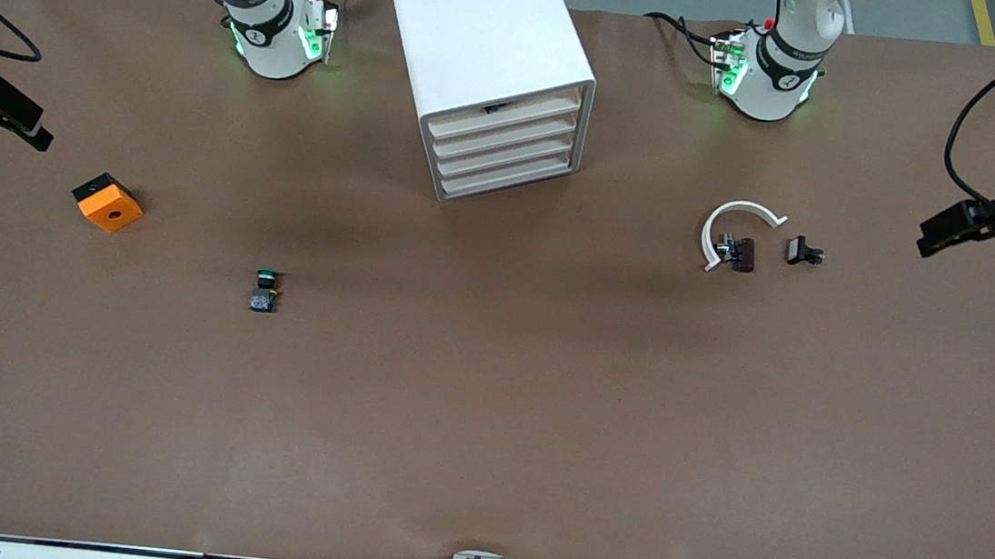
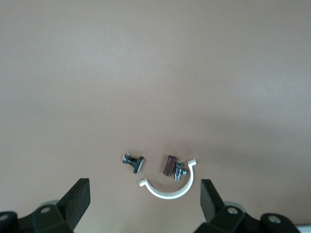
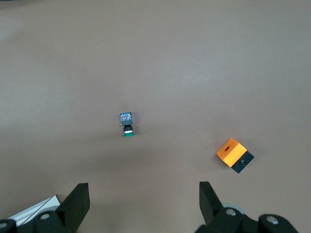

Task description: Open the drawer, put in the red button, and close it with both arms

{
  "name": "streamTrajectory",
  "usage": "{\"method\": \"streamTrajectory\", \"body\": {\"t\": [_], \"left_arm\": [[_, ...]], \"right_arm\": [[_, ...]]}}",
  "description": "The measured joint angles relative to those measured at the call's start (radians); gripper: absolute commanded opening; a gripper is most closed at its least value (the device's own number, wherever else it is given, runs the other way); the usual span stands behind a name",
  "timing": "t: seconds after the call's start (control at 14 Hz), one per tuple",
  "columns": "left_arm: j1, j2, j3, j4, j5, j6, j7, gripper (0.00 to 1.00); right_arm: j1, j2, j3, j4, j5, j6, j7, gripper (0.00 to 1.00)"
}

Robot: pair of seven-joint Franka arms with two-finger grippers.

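The red button (image 1: 738,252) lies on its side on the table toward my left arm's end. It sits in the hollow of a white arc (image 1: 734,216), touching or nearly touching it, with a small black part (image 1: 802,251) just beside it. Its long axis seems to run along the table's length, the dark red end pointing toward my left arm's end, though it is too small to be sure. My left pincer (image 2: 144,187) hangs released, fingers spread wide, over that same end of the table, so the button falls to it. My right pincer (image 3: 143,189), also spread wide, waits over the right arm's end, near the green button (image 1: 264,289) and an orange block (image 1: 108,203). The cabinet (image 1: 483,50) stands between my bases, all drawers shut.
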Motion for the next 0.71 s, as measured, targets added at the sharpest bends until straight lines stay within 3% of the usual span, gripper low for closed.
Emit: {"method": "streamTrajectory", "body": {"t": [0.21,0.71], "left_arm": [[-0.018,-0.066,0.001,-0.069,-0.024,-0.012,0.001,1.0],[-0.019,-0.088,0.004,-0.082,-0.053,-0.018,0.076,1.0]], "right_arm": [[0.0,0.0,0.0,0.0,0.0,0.0,0.0,1.0],[0.0,0.0,0.0,0.0,0.0,0.0,-0.001,1.0]]}}
